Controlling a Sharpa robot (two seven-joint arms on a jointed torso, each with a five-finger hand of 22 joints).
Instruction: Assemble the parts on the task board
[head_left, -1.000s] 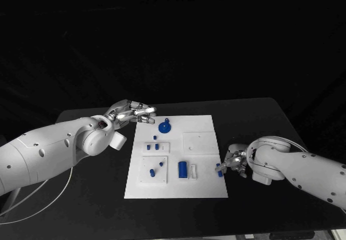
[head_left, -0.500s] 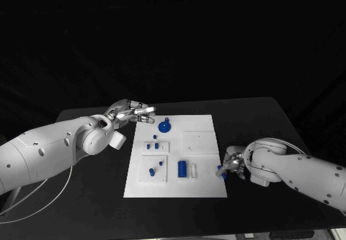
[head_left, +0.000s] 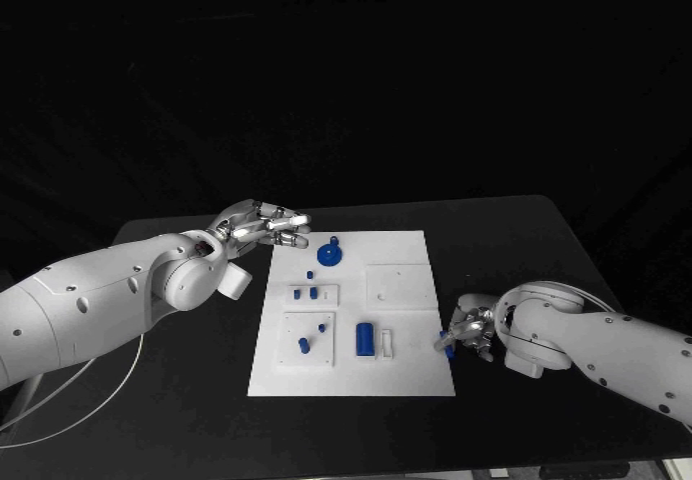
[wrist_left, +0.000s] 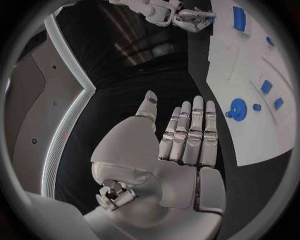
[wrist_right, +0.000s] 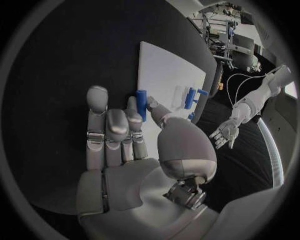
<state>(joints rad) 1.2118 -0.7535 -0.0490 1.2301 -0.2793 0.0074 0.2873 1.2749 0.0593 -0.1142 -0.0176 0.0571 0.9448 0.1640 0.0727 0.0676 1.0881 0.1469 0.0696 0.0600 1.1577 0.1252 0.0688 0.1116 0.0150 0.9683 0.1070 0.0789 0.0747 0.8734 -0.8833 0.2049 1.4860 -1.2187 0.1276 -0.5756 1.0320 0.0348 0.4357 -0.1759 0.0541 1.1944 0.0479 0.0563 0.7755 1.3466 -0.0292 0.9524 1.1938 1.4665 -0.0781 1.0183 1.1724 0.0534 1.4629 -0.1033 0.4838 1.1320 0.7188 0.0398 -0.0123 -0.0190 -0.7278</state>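
**Blue peg pinched at the board's edge**

Blue is the small peg (wrist_right: 142, 104) that the right hand (head_left: 467, 331) pinches between thumb and finger, right at the near right edge of the white task board (head_left: 411, 365). The left hand (head_left: 265, 224) hangs by the board's far left corner, fingers straight and side by side, holding nothing. More blue parts (head_left: 330, 254) lie on the board.

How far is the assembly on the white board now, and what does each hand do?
Early stage. Several small blue parts lie on the white task board; whether any is seated is unclear. The right hand pinches a small blue peg at the board's edge. The left hand hovers open beside the round blue knob.
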